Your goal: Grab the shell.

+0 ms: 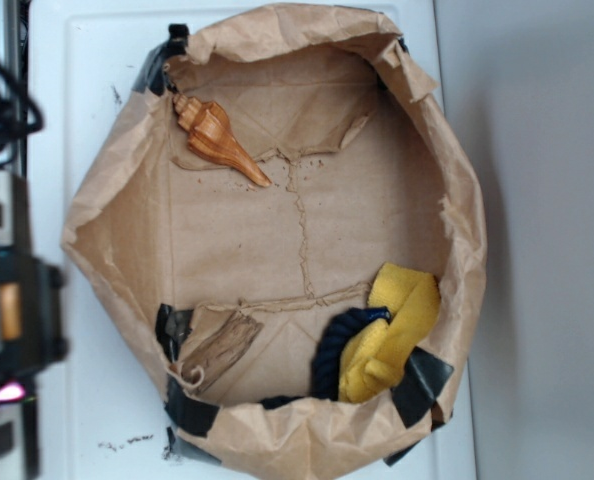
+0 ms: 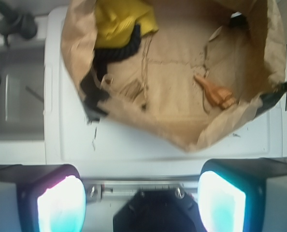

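I have not grabbed the shell point(image 1: 217, 138) yet. It lies in a far corner of the paper bag point(image 1: 457, 200), touching nothing else. My end effector point(image 2: 141, 203) is wide apart and empty, outside the bag over the white worktop point(image 2: 134, 150). Everything is left to do.

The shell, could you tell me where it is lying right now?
In the exterior view the shell lies in the upper-left corner of the paper bag tray, tip pointing toward the centre, far from the bark piece and yellow cloth.
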`<control>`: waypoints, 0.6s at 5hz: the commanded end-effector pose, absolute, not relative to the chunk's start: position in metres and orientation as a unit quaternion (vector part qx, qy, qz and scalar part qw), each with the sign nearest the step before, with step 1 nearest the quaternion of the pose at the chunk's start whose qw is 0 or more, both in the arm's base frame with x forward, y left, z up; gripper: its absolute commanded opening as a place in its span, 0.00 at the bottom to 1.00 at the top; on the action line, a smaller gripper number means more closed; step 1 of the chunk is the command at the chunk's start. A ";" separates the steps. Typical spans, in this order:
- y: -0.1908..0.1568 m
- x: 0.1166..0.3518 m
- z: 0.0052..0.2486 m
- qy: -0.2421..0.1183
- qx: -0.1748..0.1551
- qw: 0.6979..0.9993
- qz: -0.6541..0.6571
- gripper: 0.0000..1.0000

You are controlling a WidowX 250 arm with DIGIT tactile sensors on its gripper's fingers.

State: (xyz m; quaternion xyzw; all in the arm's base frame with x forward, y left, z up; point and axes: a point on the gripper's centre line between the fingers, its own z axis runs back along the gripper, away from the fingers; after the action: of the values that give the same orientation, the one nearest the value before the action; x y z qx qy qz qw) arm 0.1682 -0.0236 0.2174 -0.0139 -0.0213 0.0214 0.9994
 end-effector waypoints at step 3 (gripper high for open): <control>0.032 0.239 0.200 -0.052 -0.003 0.987 -0.153 1.00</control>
State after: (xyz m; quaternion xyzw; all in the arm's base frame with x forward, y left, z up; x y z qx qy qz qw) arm 0.2344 0.0300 0.1854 -0.0105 -0.0268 -0.1591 0.9868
